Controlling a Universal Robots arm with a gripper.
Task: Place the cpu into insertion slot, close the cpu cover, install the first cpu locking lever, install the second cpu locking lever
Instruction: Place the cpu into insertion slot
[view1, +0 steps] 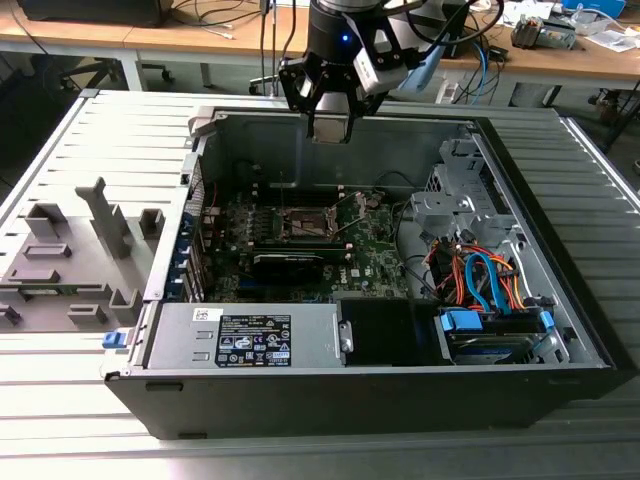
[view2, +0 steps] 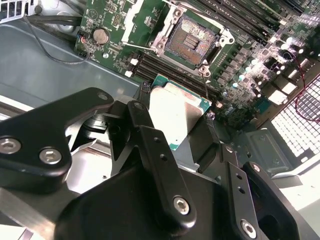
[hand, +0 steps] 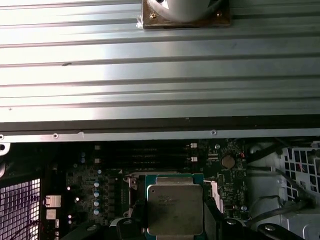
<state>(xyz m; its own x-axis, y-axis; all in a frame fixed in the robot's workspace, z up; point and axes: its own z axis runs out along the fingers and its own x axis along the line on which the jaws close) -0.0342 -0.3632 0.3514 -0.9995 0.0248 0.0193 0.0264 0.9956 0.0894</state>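
Exterior view shows the open case (view1: 400, 400) with the gripper (view1: 330, 125) hanging over one of its walls. Below the jaws lies the green board (view1: 370, 255). In the second wrist view the jaws pinch the cpu (view2: 175, 112) by two opposite edges, its metal top showing. The slot (view2: 192, 42) sits beyond the jaw tips, apart from the cpu, its contacts bare.
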